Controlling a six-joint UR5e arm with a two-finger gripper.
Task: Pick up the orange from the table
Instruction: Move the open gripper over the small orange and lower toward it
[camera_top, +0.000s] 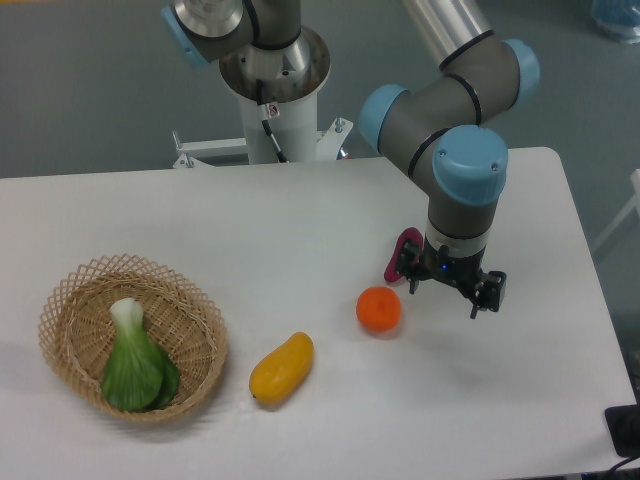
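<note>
The gripper (446, 293) is being held well above the table (300, 220), toward its right side, hanging from the grey arm with blue joint caps. Its two fingers are being kept spread apart, one nearer the orange and one further right (487, 293), and nothing is being gripped between them. The orange (379, 309) is being left on the tabletop lower than the gripper, to its left in the picture; the two are not touching. A dark red-purple oblong piece (402, 254) is being partly hidden behind the gripper body, lying on the table just beyond the orange. Further out, a yellow-orange mango (281, 368) is lying on the table, near the orange but apart from it, tilted diagonally. Well apart, at the left of the table, a woven wicker basket (75, 290) is being occupied by a green leafy vegetable with a white stalk (133, 362). The robot's base pedestal (272, 100) is standing at the table's far edge.
</note>
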